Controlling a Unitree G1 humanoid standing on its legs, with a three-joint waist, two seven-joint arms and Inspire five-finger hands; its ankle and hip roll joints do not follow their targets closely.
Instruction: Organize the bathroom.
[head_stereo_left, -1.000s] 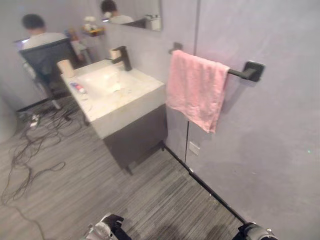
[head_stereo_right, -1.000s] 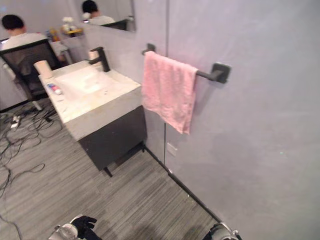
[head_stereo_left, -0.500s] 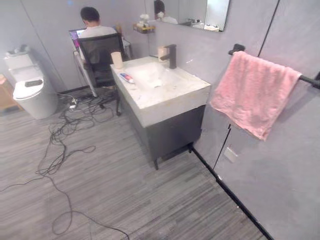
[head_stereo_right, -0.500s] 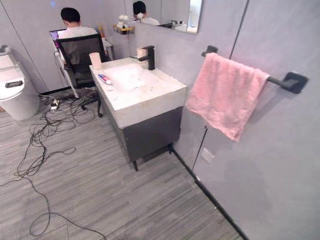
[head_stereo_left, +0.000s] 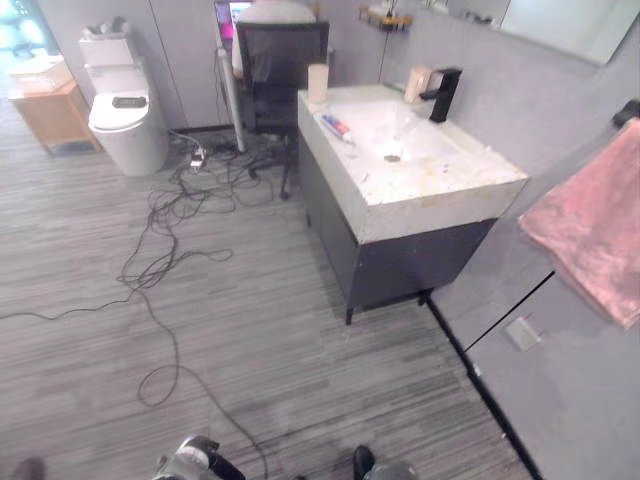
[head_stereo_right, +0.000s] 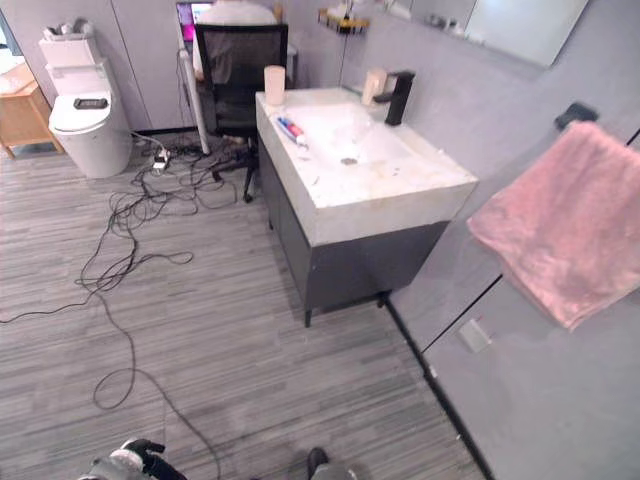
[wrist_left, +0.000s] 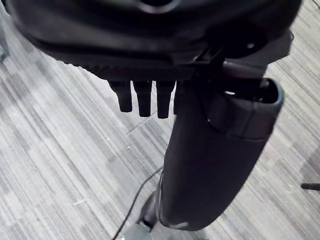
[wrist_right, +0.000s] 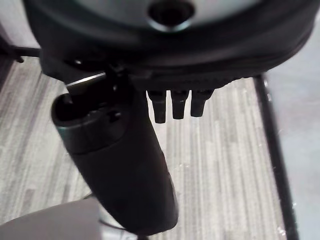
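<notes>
A white stone washbasin top sits on a dark cabinet against the grey wall. On it lie a toothpaste tube, a beige cup at its far corner and a pale bottle beside the black tap. A pink towel hangs from a rail on the wall to the right. My left hand hangs low over the striped floor, fingers straight and holding nothing. My right hand hangs the same way near the wall's dark skirting, also holding nothing.
A white toilet and a wooden stand are at the far left. A person sits in a black office chair beyond the basin. Black cables trail across the floor between toilet and cabinet.
The camera has swung left: the towel has slid to the picture's right edge, and the toilet and wooden stand have come into view. Nothing in the room has moved.
</notes>
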